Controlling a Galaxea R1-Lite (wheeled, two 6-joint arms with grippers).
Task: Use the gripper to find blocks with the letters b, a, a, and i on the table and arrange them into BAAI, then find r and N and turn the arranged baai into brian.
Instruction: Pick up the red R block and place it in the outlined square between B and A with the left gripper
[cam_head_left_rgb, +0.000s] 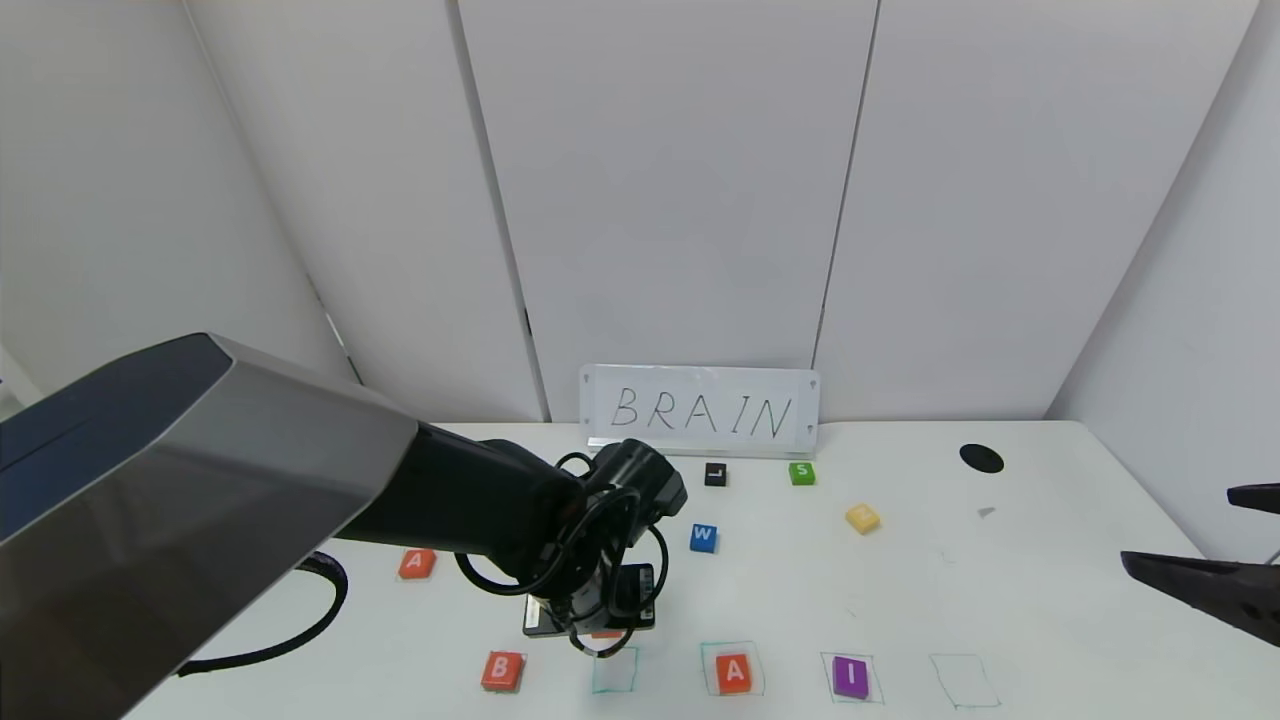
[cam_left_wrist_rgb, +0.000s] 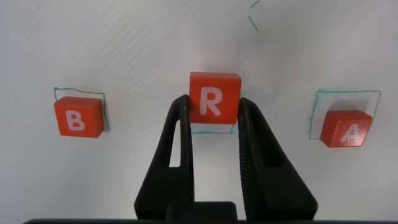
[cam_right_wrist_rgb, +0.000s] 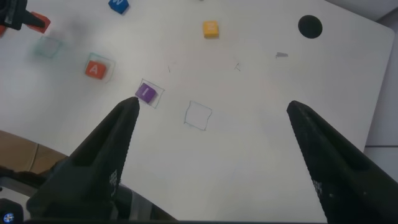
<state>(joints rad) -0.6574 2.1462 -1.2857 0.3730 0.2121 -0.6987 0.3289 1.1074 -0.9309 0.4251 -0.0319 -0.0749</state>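
Three lettered blocks sit along the table's (cam_head_left_rgb: 1050, 600) near edge as I read them: orange-red B (cam_head_left_rgb: 502, 670), orange-red A (cam_head_left_rgb: 734, 673) and purple I (cam_head_left_rgb: 851, 676), each in or on a thin green drawn square. Between B and A one green square (cam_head_left_rgb: 614, 670) is open, and another (cam_head_left_rgb: 964, 681) lies bare past the I toward the right edge. My left gripper (cam_left_wrist_rgb: 211, 134) hangs just over that gap, its fingers pinching the R block (cam_left_wrist_rgb: 214, 98), white letter facing the wrist camera; from the head view the arm covers nearly all of that block. Right gripper (cam_right_wrist_rgb: 211, 155) is parked off the right edge, fingers spread wide with nothing between them, and only partly in the head view. Further back, a second orange-red A (cam_head_left_rgb: 417, 563) lies toward the left edge, a blue W (cam_head_left_rgb: 703, 537) mid-table, and the yellow block (cam_head_left_rgb: 862, 518) to its right, its letter too faint for me to read. Near the far edge are a black L (cam_head_left_rgb: 715, 474), a green S (cam_head_left_rgb: 801, 473), a black round hole (cam_head_left_rgb: 981, 458), and a white sign (cam_head_left_rgb: 700, 410) handwritten BRAIN.
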